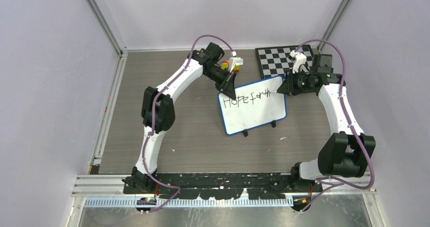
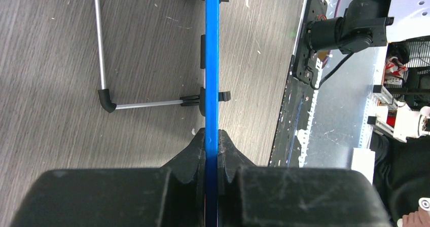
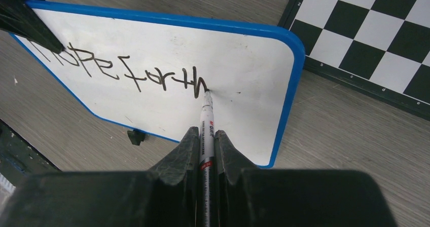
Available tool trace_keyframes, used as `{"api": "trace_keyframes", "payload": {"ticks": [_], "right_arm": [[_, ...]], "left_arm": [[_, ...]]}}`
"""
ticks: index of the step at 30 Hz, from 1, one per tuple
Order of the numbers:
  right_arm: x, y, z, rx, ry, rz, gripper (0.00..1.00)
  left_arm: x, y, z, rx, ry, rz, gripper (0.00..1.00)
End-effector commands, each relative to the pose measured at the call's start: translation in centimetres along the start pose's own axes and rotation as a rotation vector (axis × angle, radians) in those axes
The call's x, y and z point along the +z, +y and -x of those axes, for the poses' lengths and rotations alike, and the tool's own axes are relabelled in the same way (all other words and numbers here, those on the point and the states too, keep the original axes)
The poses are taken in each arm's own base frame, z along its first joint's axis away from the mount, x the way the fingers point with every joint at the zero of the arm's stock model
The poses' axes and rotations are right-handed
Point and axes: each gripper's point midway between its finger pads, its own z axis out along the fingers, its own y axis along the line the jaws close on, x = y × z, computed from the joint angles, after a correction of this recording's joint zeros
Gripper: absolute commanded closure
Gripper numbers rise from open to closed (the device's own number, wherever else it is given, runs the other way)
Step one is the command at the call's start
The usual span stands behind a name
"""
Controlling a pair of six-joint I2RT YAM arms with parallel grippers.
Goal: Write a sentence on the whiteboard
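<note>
The whiteboard (image 1: 253, 111), white with a blue rim and small black feet, stands tilted at the table's middle. Black handwriting "Hope for th" runs along its top (image 3: 127, 72). My left gripper (image 1: 228, 87) is shut on the board's upper left corner; in the left wrist view (image 2: 212, 146) the blue rim (image 2: 211, 60) runs edge-on between the fingers. My right gripper (image 1: 284, 87) is shut on a white-and-black marker (image 3: 206, 128), whose tip touches the board at the end of the last letter.
A black-and-white checkered board (image 1: 279, 59) lies at the back right, just behind the whiteboard (image 3: 375, 29). The whiteboard's metal wire stand (image 2: 104, 85) rests on the grey wood-grain table. Purple-grey walls enclose the back and sides.
</note>
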Motion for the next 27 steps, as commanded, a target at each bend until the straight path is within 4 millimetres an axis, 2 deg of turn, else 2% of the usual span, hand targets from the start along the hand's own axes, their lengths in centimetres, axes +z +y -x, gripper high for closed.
{"api": "trace_keyframes", "payload": {"ticks": [1,6,14,19,27], "right_arm": [[-0.1,-0.9,1.8,-0.039,-0.034,-0.027,1.00],[-0.1,-1.7,1.5,-0.046,-0.022,-0.059,1.00],[-1.2,-2.5,2.7,-0.050,-0.055,-0.089,1.00],[-1.0,-1.9,3.3,-0.039,-0.066,-0.057,1.00],[-0.2,-0.7,2.9,-0.037,-0.048,-0.014,1.00]], "left_arm": [[1.1,-0.8,0.1,0.017,0.013,-0.026,1.00],[1.1,-0.7,0.0,0.015,0.014,-0.026,1.00],[1.2,-0.7,0.1,0.017,0.012,-0.026,1.00],[1.2,-0.6,0.2,0.014,0.011,-0.026,1.00],[1.2,-0.6,0.2,0.012,0.011,-0.028,1.00]]}}
